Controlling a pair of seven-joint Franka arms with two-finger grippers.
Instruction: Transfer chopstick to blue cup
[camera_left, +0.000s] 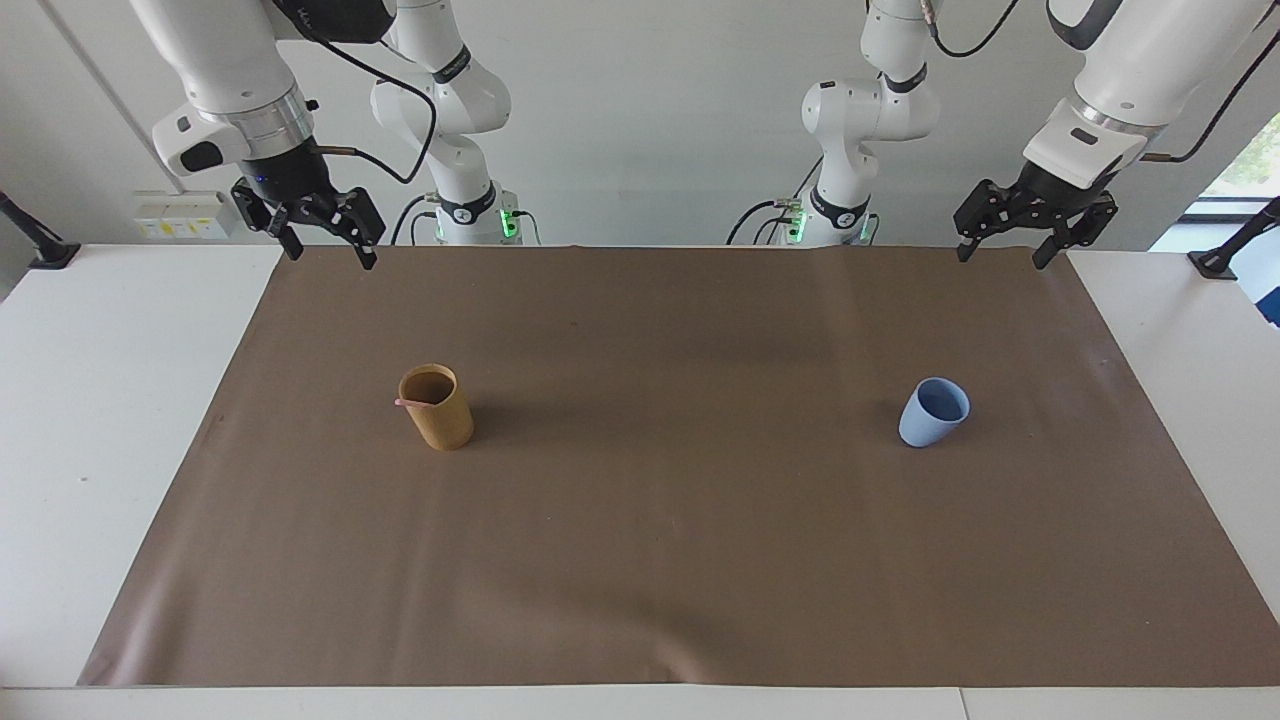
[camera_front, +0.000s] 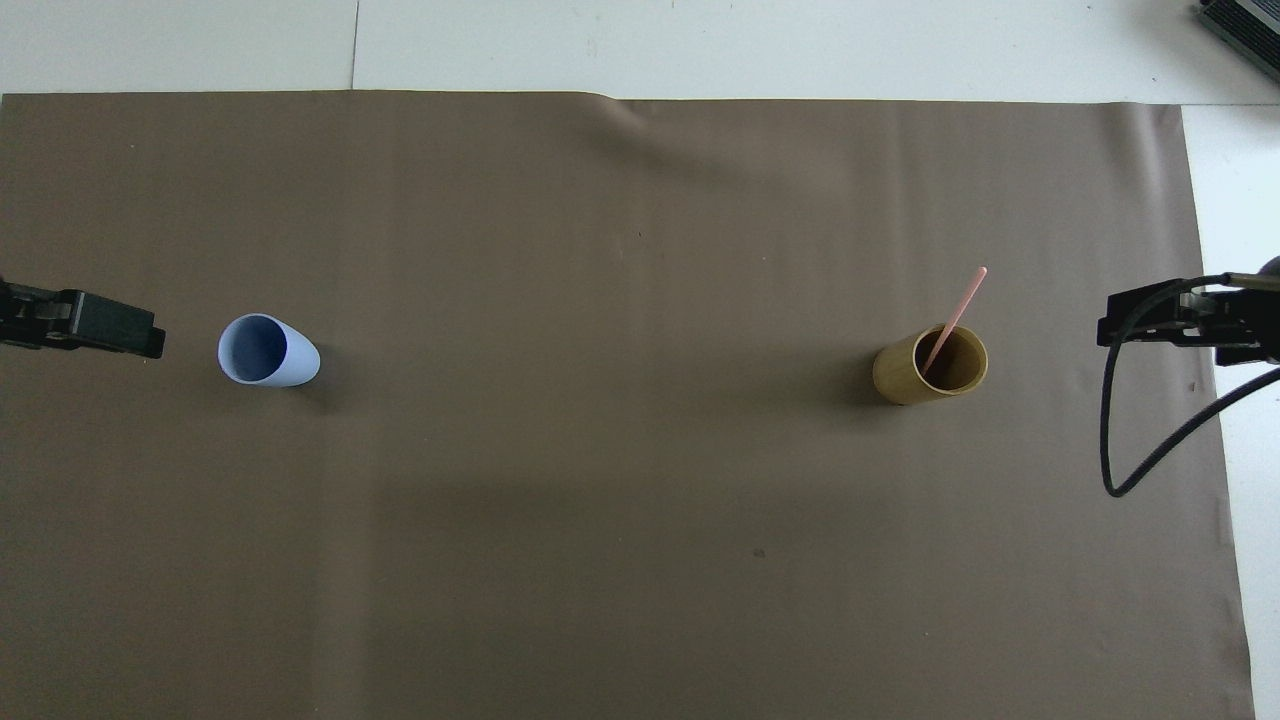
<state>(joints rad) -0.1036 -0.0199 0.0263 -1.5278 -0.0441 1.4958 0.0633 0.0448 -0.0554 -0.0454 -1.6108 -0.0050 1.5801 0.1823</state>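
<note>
We see the left gripper (camera_left: 1000, 252) hanging with its fingers spread apart and nothing between them, up in the air over the brown mat's (camera_left: 680, 560) edge at the left arm's end. The right gripper (camera_left: 325, 248) hangs likewise, fingers parted and empty, over the mat's edge at the right arm's end. Both arms wait there, white and glossy, with black cables looping from their wrists.

Taking the tan cup (camera_left: 436, 407) as our landmark: it stands upright on the mat, a plain straight cylinder with a matte, grainy wall. The chopstick (camera_front: 955, 318) stands inside it, a very thin pink stick leaning on the rim, its upper end tilted away from the robots and toward the right arm's end. The blue cup (camera_left: 933, 412) stands well apart from the tan cup, toward the left arm's end, about as near to the robots as the tan cup; it is smooth, matte, light blue, narrowing to a rounded base.

The mat is dull brown with faint ripples, laid over a white table (camera_left: 90, 400). A pale wall (camera_left: 650, 120) rises past the arm bases.
</note>
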